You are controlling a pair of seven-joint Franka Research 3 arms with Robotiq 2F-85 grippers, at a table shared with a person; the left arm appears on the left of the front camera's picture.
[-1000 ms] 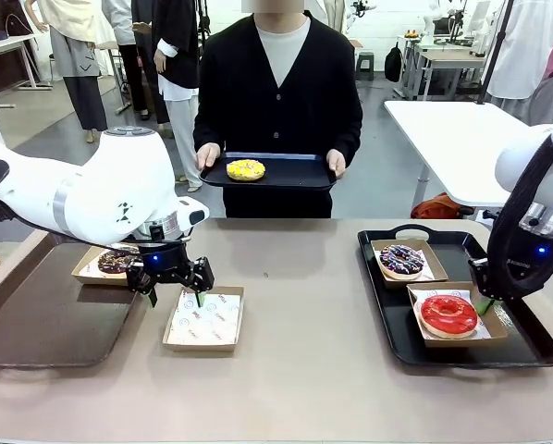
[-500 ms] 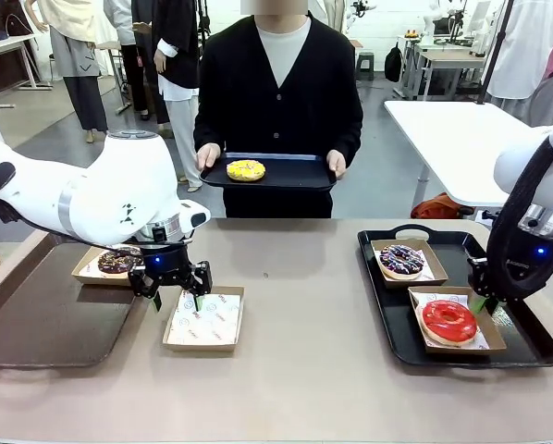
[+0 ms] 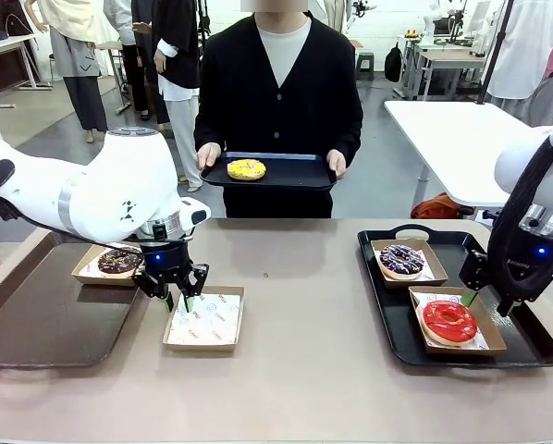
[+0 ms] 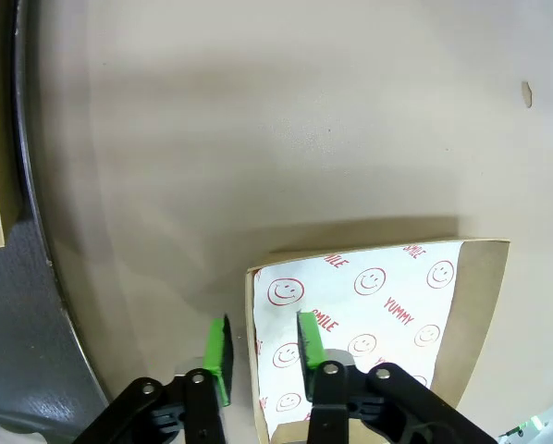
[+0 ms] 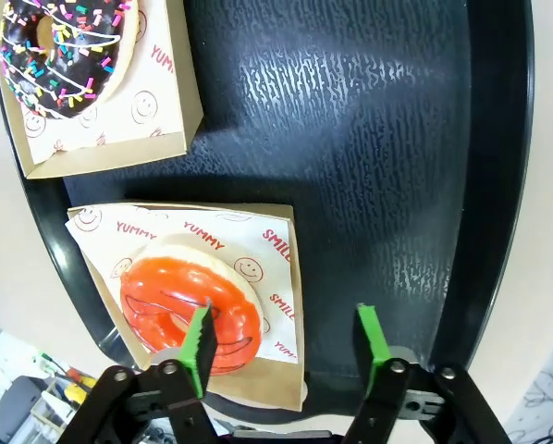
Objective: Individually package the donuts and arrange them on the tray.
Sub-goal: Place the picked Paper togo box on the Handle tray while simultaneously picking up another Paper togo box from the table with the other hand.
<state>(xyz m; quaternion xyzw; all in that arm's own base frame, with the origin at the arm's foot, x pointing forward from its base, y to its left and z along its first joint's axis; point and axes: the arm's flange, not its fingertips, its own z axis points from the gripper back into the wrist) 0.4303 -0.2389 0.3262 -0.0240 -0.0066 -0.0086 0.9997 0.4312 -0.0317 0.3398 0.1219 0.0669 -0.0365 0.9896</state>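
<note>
Donuts were seen at four spots. Nearest, by the front left corner of the black tray (image 3: 526,356) on the table's right side, the red donut (image 3: 448,319) lay in a paper-lined box (image 5: 281,365); the right gripper (image 3: 485,298) was held just above that box's far right edge, its jaws spread wide with nothing between them, one green pad (image 5: 200,347) over the donut's edge. Toward the table's front left, an empty lined box (image 3: 202,321) was straddled at its far left wall by the left gripper (image 3: 177,301), one pad (image 4: 306,338) inside and one outside, the jaws partly parted and not pressed against the wall. Behind it, a chocolate donut (image 3: 118,262) sat in a box on the brown tray (image 3: 45,324). At the black tray's far edge lay the sprinkled dark donut (image 3: 401,259). Farthest, the yellow donut (image 3: 246,169) rested on a tray (image 3: 295,174) held in both hands by the person.
</note>
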